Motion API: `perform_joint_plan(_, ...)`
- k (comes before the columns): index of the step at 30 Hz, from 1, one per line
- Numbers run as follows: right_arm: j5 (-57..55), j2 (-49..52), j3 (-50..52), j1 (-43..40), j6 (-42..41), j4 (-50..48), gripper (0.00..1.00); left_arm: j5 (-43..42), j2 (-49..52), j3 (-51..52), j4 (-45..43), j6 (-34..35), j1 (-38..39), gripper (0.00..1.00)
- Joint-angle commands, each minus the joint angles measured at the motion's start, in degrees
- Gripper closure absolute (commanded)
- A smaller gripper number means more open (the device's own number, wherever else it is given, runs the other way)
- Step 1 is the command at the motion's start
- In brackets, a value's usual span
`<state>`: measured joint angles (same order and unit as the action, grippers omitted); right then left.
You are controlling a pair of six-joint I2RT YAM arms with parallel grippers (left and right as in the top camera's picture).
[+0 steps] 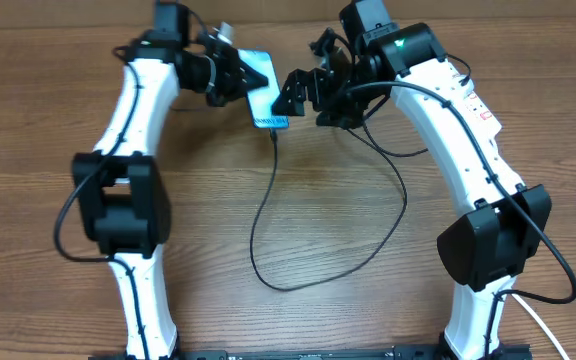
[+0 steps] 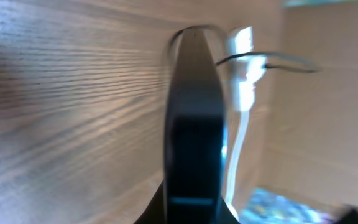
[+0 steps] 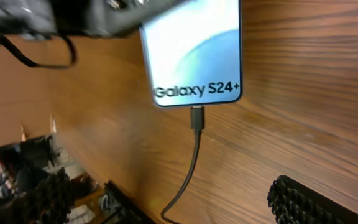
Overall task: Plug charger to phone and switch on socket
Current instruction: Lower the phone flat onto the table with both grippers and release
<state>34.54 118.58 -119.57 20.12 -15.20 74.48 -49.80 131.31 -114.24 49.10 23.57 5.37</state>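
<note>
overhead and wrist views of a two-arm station on a wooden tabletop point(image 1: 28, 120). the phone point(image 1: 260, 85) sits at the far centre between the two arms, its light-blue screen facing up and the end reading "galaxy s24+" turned toward the arm bases. the left end effector point(image 1: 230, 78) meets the phone from its left side and appears closed on it. in the left wrist view the phone point(image 2: 194, 124) is seen edge-on as a dark band in the middle of the frame, with the fingers themselves out of sight.

the charger point(image 1: 254, 232) has its small black connector tip point(image 3: 197, 117) seated in the port at the lettered end of the phone point(image 3: 191, 43). from there the thin black cable runs toward the arm bases, turns in a wide loop on the tabletop and climbs back toward the right arm.

the right end effector point(image 1: 306, 100) hovers just beside the phone's right edge, jaws spread and holding nothing. one ribbed finger pad point(image 3: 297, 199) shows at the lower right of its wrist view, apart from both cable and phone.

the socket cannot be identified with certainty. a blurred white shape point(image 2: 243, 68) lies beyond the phone in the left wrist view. a thick white cord point(image 1: 538, 325) shows beside the right arm's base.
</note>
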Motion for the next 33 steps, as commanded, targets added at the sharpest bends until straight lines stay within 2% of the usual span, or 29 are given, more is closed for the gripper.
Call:
perform_joint_plan(1,-1.9,0.1,-0.4,-4.3,0.2,1.6,0.0,4.5,4.0,-0.9,-0.4,-4.8,2.2,0.96)
perform_joint_plan(4,-1.9,0.1,-0.4,-6.8,0.2,3.3,0.0,4.2,7.2,-0.9,-2.4,-5.2,2.9,0.96)
perform_joint_plan(8,-2.0,0.1,-0.4,-9.9,0.2,4.5,0.0,-0.3,11.5,-0.9,-5.2,-5.5,3.0,0.96)
perform_joint_plan(14,-7.9,0.1,-0.4,-12.9,0.2,5.7,0.0,5.5,12.9,-0.9,-6.1,-5.9,3.0,0.96)
perform_joint_plan(20,-12.2,0.1,-0.4,-14.8,0.2,6.7,0.0,12.6,12.9,-0.9,-6.0,-5.8,3.0,0.77)
perform_joint_plan(22,-13.6,0.1,-0.4,-15.4,0.2,7.1,0.0,14.5,12.9,-0.9,-5.6,-5.8,3.0,0.75)
perform_joint_plan(23,-14.2,0.1,-0.4,-15.8,0.1,7.5,0.0,15.5,12.9,-0.9,-5.6,-5.8,3.0,0.64)
perform_joint_plan(26,-14.4,0.1,-0.4,-16.9,0.1,8.0,0.0,16.9,12.9,-1.0,-5.6,-5.8,2.9,0.61)
perform_joint_plan(27,-15.5,0.1,-0.4,-17.3,0.0,8.3,0.0,17.6,12.9,-1.0,-5.3,-5.8,2.9,0.55)
perform_joint_plan(28,-16.6,0.1,-0.4,-17.7,0.0,8.6,0.0,18.6,12.9,-1.1,-4.9,-5.8,2.9,0.45)
perform_joint_plan(33,-21.5,0.1,-0.4,-19.5,-0.1,9.5,0.0,28.3,12.9,-1.5,-0.9,-5.8,2.9,0.39)
